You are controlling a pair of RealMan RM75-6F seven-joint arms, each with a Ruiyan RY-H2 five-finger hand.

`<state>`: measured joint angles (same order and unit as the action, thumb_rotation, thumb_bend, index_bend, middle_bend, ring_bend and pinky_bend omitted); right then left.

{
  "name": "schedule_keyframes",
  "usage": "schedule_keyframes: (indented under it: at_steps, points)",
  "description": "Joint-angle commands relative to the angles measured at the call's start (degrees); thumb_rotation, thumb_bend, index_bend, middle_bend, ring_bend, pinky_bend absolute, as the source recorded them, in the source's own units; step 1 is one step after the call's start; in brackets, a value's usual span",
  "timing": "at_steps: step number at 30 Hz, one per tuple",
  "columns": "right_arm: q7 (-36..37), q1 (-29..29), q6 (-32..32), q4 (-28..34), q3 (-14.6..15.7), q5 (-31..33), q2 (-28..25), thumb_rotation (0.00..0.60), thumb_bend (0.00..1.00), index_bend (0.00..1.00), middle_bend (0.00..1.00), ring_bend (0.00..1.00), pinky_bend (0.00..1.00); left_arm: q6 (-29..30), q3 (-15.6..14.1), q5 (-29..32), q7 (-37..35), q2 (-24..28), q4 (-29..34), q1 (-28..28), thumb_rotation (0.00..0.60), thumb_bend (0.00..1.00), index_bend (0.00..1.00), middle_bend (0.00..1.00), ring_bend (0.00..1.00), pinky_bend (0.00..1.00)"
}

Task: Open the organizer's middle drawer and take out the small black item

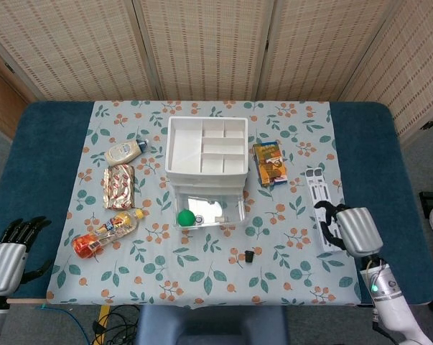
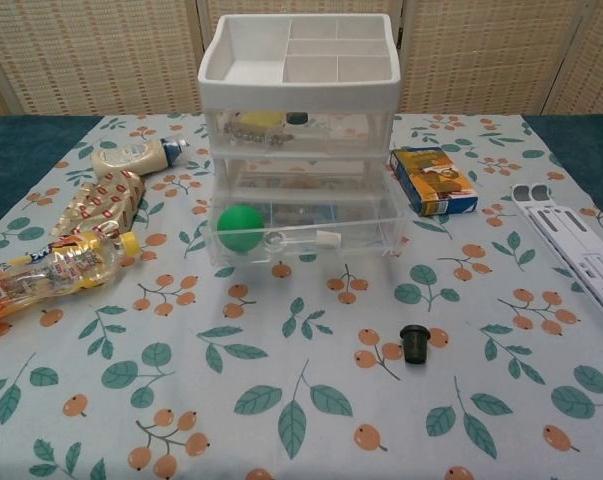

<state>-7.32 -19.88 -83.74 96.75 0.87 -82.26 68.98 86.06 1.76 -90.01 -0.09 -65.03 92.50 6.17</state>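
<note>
The white organizer (image 1: 205, 147) (image 2: 299, 60) stands mid-table with one clear lower drawer (image 1: 206, 210) (image 2: 301, 235) pulled out toward me. A green ball (image 1: 186, 217) (image 2: 240, 226) and small bits lie in it. The small black item (image 1: 250, 255) (image 2: 414, 343) stands on the floral cloth in front of the drawer's right corner, with nothing touching it. My right hand (image 1: 345, 228) is well off to the item's right, over the white stand, fingers apart and holding nothing. My left hand (image 1: 12, 251) hovers off the table's near left corner, open. Neither hand shows in the chest view.
A white folding stand (image 1: 322, 205) (image 2: 571, 240) lies at the right. An orange-blue box (image 1: 269, 163) (image 2: 433, 180) sits right of the organizer. At the left lie a mayonnaise bottle (image 1: 125, 152), a snack packet (image 1: 118, 186) and an orange drink bottle (image 1: 105, 233).
</note>
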Motion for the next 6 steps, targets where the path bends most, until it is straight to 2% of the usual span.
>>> schedule_keyframes:
  at_steps: [1,3,6]
  points:
    - [0.0,3.9,-4.6,-1.5,0.8,-2.3,-1.8,0.600,0.49,0.25,0.32,0.21,0.32,-0.1,0.1,0.0,0.7,-0.4,0.2,0.3,0.600,0.22,0.19,0.18,0.19,0.12]
    - [0.6,5.7,-6.4,-1.6,1.0,-2.6,-2.1,0.600,0.49,0.23,0.30,0.18,0.28,0.0,0.2,0.0,1.2,-0.6,0.3,0.3,0.600,0.22,0.19,0.18,0.19,0.11]
    - [1.3,7.8,-8.0,-1.2,1.4,-2.7,-2.8,0.600,0.49,0.22,0.29,0.18,0.28,0.5,0.3,-0.2,1.6,-0.9,0.6,0.2,0.600,0.22,0.19,0.18,0.19,0.11]
